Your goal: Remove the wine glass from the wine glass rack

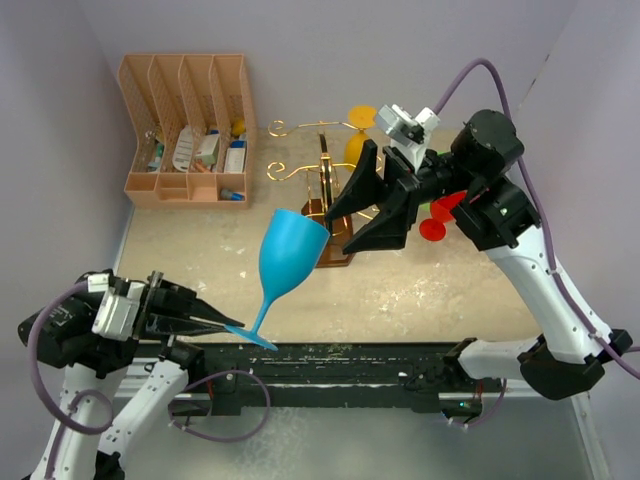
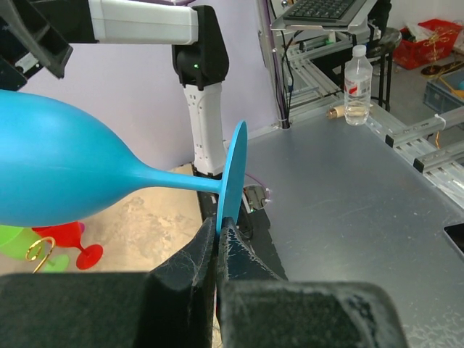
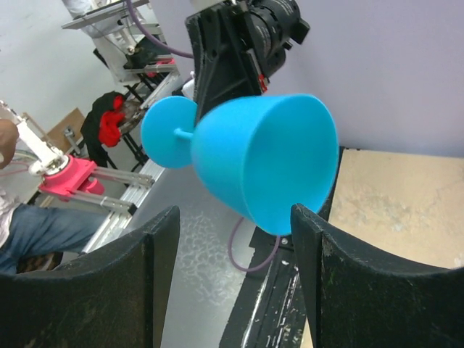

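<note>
Far left of the bench (image 1: 430, 290): one tan file organiser (image 1: 185, 130), not involved. Left arm (image 1: 110, 315): the left jaws are closed on the foot of the blue wine glass (image 1: 292, 250), pinching only the thin disc edge. The glass is clear of the wine glass rack (image 1: 325, 185), held in the air over the near half of the bench, tilted, bowl toward the rack. Risk 1: the bowl hangs far out from a narrow edge grip, so a jolt could pivot or slide the foot out and drop the glass onto the bench. Right arm (image 1: 490, 150): the right jaws are spread wide, the bowl still beyond their tips in the wrist view; contact cannot be told. Risk 2: closing on the smooth tapered bowl could squeeze it out or shove it against the left grip, and a left release before the right holds would drop it. Count: arms 2; rack 1; organiser 1; glasses 4, namely blue 1, yellow glass (image 1: 358, 135) 1 at the rack, red glass (image 1: 434, 228) 1, green glass (image 2: 14, 243) 1, the last two partly hidden by the right arm.
</note>
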Tool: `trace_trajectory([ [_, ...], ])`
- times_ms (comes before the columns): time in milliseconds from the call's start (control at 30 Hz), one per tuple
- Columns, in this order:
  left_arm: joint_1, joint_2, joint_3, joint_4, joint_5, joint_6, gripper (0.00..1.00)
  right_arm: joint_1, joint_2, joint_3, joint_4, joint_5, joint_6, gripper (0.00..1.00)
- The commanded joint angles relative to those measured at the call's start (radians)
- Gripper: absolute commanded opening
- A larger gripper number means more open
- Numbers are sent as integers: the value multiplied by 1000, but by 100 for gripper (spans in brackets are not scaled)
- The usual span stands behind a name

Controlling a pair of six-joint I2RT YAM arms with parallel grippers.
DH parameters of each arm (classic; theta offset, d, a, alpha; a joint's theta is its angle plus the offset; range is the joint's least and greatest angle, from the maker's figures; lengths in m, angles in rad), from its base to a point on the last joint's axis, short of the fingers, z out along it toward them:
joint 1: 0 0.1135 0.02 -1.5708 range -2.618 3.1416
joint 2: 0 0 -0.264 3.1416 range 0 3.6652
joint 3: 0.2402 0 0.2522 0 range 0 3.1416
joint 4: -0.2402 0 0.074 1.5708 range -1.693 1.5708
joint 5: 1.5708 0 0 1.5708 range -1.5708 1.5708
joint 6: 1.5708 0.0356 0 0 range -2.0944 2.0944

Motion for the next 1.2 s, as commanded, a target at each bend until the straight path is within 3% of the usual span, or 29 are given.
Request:
trace_trajectory([
  [0, -4, 46, -27, 181, -25, -102, 0, 0, -7, 18, 156, -44, 71, 65],
  [267, -3, 88, -31, 237, -48, -110, 0, 1, 21, -20, 351, -80, 216, 61],
  [600, -5, 163, -48, 410, -64, -200, 0, 5, 37, -46, 400, -90, 254, 53],
  [733, -5, 195, -54, 454, -72, -220, 0, 11, 42, -66, 465, -106, 302, 33],
  [833, -6, 210, -58, 455, -78, -210, 0, 11, 39, -78, 464, -106, 311, 3],
  [967, -5, 216, -61, 403, -93, -167, 0, 11, 12, -94, 421, -98, 276, 0],
  [1167, -5, 177, -48, 148, -135, 8, 40, 9, -56, -113, 343, -103, 225, 0],
])
